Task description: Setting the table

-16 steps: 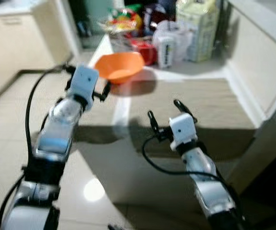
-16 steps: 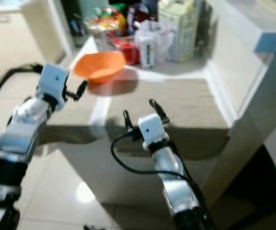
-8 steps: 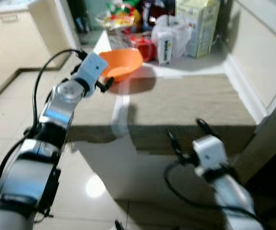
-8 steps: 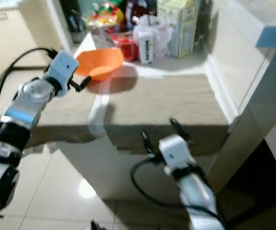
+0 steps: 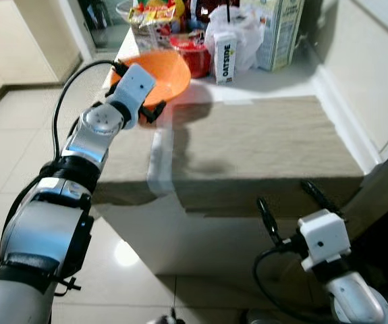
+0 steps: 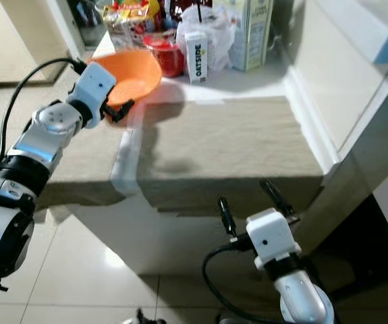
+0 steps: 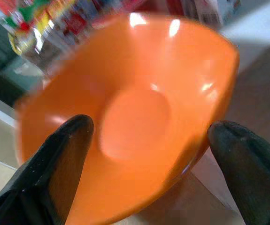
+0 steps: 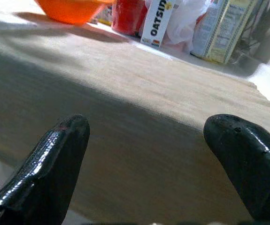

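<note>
Bowl (image 5: 158, 75) is at the table's (image 5: 261, 145) far left edge by the groceries, so I've got the left gripper (image 7: 144, 136) up there, fingers apart around it, not clamped. Right gripper (image 5: 293, 208) waits low out front, fingers apart, empty.

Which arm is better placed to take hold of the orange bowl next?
Left. The left gripper is open at the near rim of the orange bowl, its fingers straddling the bowl in the wrist view. The right gripper, also open, hangs low in front of the table's near edge, far from the bowl.
</note>
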Robot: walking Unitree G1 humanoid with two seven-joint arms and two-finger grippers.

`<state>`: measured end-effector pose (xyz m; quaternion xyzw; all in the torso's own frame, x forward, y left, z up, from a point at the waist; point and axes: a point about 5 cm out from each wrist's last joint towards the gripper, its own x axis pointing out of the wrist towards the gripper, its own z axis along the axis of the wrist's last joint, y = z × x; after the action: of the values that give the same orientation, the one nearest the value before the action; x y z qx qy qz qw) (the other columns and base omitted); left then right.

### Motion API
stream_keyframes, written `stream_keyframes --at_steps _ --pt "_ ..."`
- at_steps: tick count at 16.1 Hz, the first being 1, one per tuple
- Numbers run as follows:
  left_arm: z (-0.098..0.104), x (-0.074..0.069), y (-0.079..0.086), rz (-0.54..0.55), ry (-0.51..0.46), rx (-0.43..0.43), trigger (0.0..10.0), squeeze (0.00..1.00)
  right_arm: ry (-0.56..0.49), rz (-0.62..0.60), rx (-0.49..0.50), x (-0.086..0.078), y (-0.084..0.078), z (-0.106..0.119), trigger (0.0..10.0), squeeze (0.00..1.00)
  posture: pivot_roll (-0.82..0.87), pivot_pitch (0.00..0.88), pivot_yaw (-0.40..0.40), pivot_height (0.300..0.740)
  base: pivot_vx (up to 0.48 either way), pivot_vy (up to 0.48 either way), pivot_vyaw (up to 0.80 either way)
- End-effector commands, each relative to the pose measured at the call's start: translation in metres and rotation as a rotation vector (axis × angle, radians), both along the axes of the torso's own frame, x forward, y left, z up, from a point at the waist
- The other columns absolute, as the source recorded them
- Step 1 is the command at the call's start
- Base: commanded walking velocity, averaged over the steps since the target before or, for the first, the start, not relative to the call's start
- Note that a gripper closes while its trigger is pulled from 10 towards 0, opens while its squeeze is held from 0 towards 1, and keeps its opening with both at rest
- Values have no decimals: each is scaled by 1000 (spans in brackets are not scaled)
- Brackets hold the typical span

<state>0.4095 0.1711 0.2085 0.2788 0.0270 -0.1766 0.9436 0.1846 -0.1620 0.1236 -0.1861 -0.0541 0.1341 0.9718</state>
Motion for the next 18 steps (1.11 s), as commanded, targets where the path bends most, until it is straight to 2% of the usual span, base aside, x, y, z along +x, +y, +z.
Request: stream_keyframes --at_steps 1,6,9,11,18 --pt "-6 0 5 9 39 29 10000 0 9 8 13 -3 1 2 10000 0 -300 137 126 740 0 0 0" --pt "5 2 5 -6 -1 33 10000 0 26 7 8 -2 2 2 10000 0 -294 134 126 740 0 0 0" --pt "0 2 6 -7 33 -3 10000 0 37 8 4 -4 3 1 10000 0 -298 142 127 740 0 0 0" --pt "1 2 1 -47 60 -44 10000 0 41 6 1 -4 2 1 10000 0 -298 144 127 740 0 0 0" --pt "21 4 -10 -122 -8 7 10000 0 42 6 -3 -2 4 0 10000 0 -294 141 131 740 0 0 0"
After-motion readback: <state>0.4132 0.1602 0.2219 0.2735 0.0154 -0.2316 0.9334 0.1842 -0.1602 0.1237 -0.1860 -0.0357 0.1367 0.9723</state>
